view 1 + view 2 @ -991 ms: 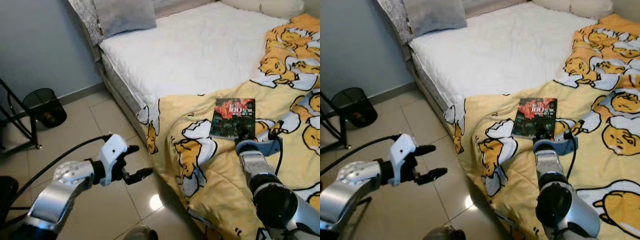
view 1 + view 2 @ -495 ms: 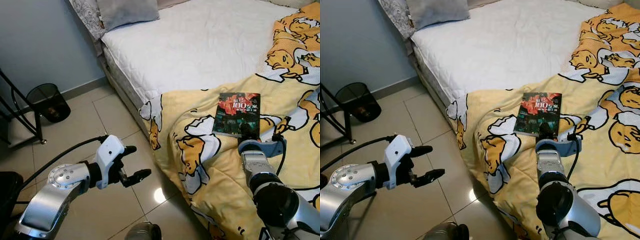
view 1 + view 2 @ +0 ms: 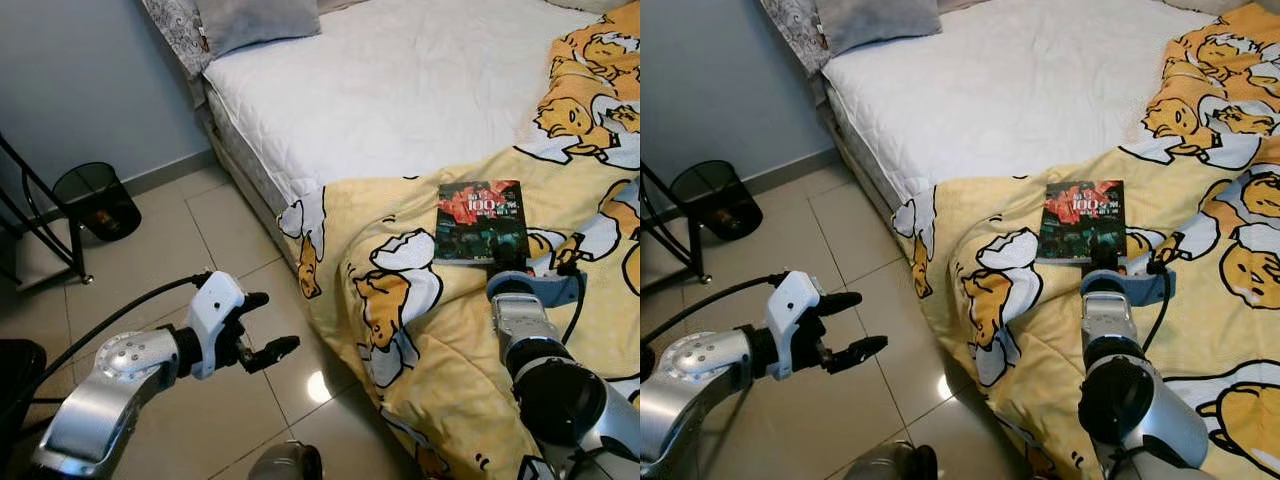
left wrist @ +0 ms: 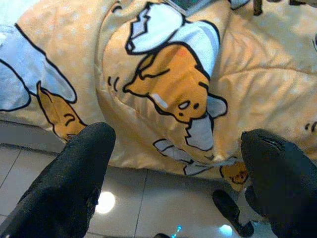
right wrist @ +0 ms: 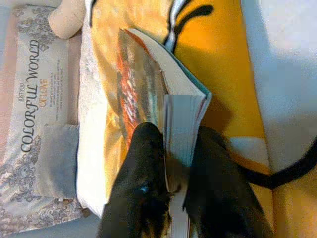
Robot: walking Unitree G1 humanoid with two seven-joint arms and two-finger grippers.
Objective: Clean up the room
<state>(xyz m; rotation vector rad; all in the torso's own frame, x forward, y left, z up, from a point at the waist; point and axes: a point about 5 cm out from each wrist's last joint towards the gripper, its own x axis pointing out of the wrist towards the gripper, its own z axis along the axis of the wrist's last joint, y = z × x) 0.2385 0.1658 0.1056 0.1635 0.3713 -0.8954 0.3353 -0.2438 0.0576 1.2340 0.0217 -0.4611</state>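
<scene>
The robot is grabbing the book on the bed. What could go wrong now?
The right end effector pinches only the book at its near edge, so the book might slip out or the pages might bend when lifted. The yellow blanket under it is soft and rumpled, so a finger could snag the fabric too.

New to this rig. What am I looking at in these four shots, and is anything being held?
It's a humanoid robot tidying a bedroom. Two pictures come from its head cameras, looking down; the other two sit on its wrists, looking along the black fingers. The right gripper is shut on the near edge of a book lying on the yellow cartoon blanket on the bed. The left gripper hangs open over the tiled floor, holding nothing. A black wastebasket stands by the wall.
</scene>
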